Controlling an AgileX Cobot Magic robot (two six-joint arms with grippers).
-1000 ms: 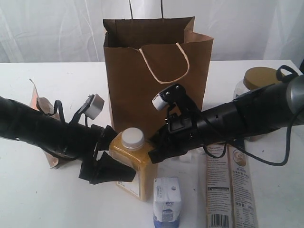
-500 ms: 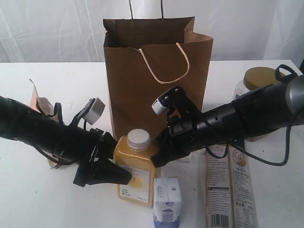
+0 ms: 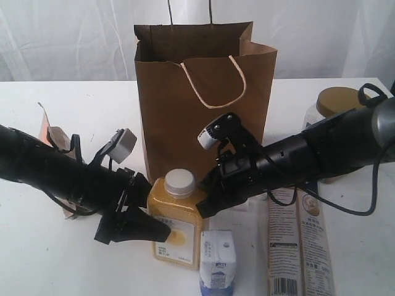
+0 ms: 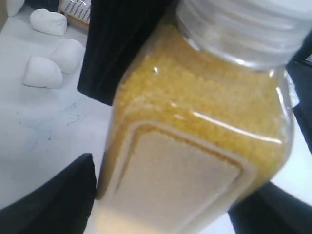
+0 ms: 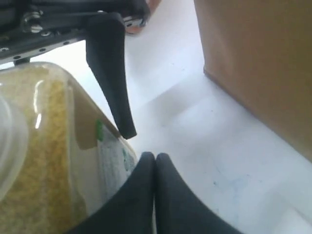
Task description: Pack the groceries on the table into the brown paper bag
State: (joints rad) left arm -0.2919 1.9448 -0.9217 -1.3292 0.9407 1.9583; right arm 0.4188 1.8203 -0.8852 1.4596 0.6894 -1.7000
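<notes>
The yellow white-capped bottle (image 3: 178,217) stands on the table (image 3: 55,259) in front of the brown paper bag (image 3: 203,98). My left gripper (image 3: 157,225) is shut on its lower body, one finger in front and one behind; in the left wrist view the bottle (image 4: 195,141) fills the gap between the fingers (image 4: 46,202). My right gripper (image 3: 207,203) is shut and empty, with its tips (image 5: 156,158) against the bottle's (image 5: 44,161) side. Small white marshmallows (image 4: 46,58) lie beyond. The silver can is out of view.
A small white-blue carton (image 3: 217,262) stands just in front of the bottle. The long packet (image 3: 300,243) lies at the right, the gold-lidded jar (image 3: 333,103) behind my right arm. The brown-orange pouch (image 3: 52,139) stands behind my left arm.
The bottle has come from a tilted lean to nearly upright and shifted a little right between my left fingers. The right gripper has stayed shut at its side.
</notes>
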